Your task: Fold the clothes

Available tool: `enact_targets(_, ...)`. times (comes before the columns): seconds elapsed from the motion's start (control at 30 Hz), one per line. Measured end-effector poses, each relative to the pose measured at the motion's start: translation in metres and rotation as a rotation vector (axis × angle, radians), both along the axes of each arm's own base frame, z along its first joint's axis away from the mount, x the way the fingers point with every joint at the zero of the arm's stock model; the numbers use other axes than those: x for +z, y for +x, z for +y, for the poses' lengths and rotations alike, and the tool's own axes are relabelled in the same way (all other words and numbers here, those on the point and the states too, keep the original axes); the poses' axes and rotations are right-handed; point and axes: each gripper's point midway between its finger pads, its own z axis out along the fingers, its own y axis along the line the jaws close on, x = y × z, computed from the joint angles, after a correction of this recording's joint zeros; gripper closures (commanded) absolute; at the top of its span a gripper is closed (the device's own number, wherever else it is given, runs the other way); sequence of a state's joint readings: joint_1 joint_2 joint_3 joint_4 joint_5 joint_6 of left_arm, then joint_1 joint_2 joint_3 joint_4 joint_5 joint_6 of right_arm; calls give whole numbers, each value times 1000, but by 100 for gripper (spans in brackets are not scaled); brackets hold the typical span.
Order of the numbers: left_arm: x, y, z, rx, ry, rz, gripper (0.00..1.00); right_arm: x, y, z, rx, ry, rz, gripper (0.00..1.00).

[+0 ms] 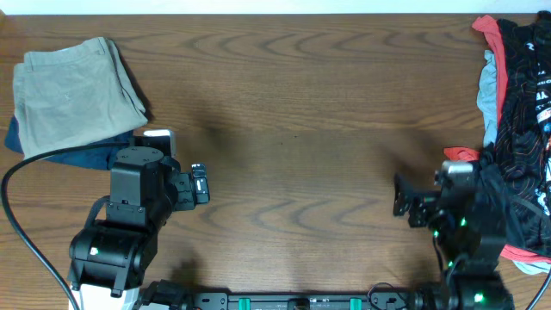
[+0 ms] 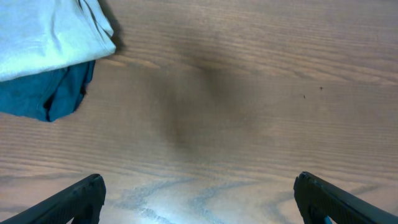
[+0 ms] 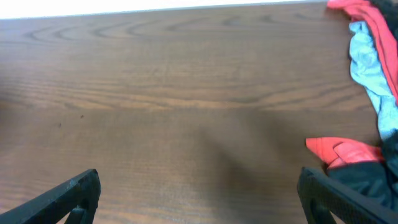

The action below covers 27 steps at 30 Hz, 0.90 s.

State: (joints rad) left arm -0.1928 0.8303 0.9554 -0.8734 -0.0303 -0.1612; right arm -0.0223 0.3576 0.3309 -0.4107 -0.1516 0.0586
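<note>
Left gripper (image 2: 199, 186): jaws spread wide, holding nothing, hanging over bare wood. Right gripper (image 3: 199, 180): same, jaws spread wide, nothing between them.

Khaki shorts (image 1: 73, 90) lie folded flat at the far left of the table (image 1: 301, 103), close to the far edge. Their right edge has a neat, straight fold. A dark blue denim piece (image 1: 52, 153) lies under them and sticks out along their near edge. In my left wrist view the shorts and the denim corner fill the upper left. They are apart from my fingers (image 2: 81, 199).

The unfolded pile (image 1: 516, 112) runs along the right edge of the table and is cut off by the frame. It holds a black garment (image 1: 525, 86), a red one (image 3: 345, 149) and a pale-blue one (image 3: 370, 68), all tangled. A red corner juts out toward the middle, just beside my right-hand finger (image 3: 336, 199) in the right wrist view. I can't tell if it is touching. From overhead my right arm overlaps the near part of the pile.

Between the shorts and the pile is a wide stretch of open wood from the far edge to the near edge. Both grippers point into it, well apart from each other.
</note>
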Motion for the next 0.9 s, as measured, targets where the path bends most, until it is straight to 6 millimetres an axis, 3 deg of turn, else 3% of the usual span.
enact_targets(0.27,0,0,0,0,0,1,2,-5,-3,2,4,-13,-255,1)
enact_targets(0.53,0,0,0,0,0,1,2,37,3,4,30,-160,-509,1)
enact_targets(0.63,0,0,0,0,0,1,2,33,4,4,39,-216,-506,1)
enact_targets(0.8,0,0,0,0,0,1,2,2,4,3,45,-204,-389,1)
enact_targets(0.9,0,0,0,0,0,1,2,2,5,2,33,-177,-387,1)
